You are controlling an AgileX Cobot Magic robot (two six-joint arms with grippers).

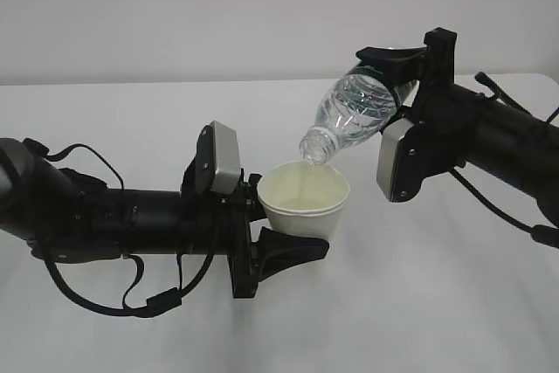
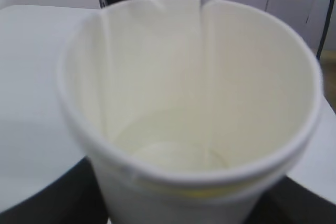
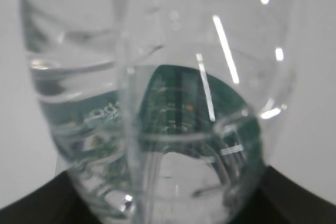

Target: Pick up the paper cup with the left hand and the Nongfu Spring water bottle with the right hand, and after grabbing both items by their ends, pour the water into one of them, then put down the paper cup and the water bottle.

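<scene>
Closest to my left wrist camera is the paper cup (image 2: 189, 129), filling almost the whole view; its rolled rim is blurred and a shallow pool of water (image 2: 178, 156) lies on its pale bottom. My left hand (image 1: 293, 246) has its black fingers clamped around the cup's lower part, holding it upright just above the white table (image 1: 419, 303). A thin stream drops from above past the far rim into the cup.

My right hand (image 1: 406, 72) is clamped on the base end of the Nongfu Spring water bottle (image 1: 349, 115), which is tilted neck-down toward the left, its open mouth just above the cup's far rim and not touching it as far as I can tell. In my right wrist view the bottle's clear ribbed wall crowds the lens, with the dark green label seen through it; some pale characters show there, too warped and blurred to read.

Around both arms the tabletop is bare white, with open room in front of and beside the cup. The table's far edge meets a plain grey wall (image 1: 175, 15) behind.
</scene>
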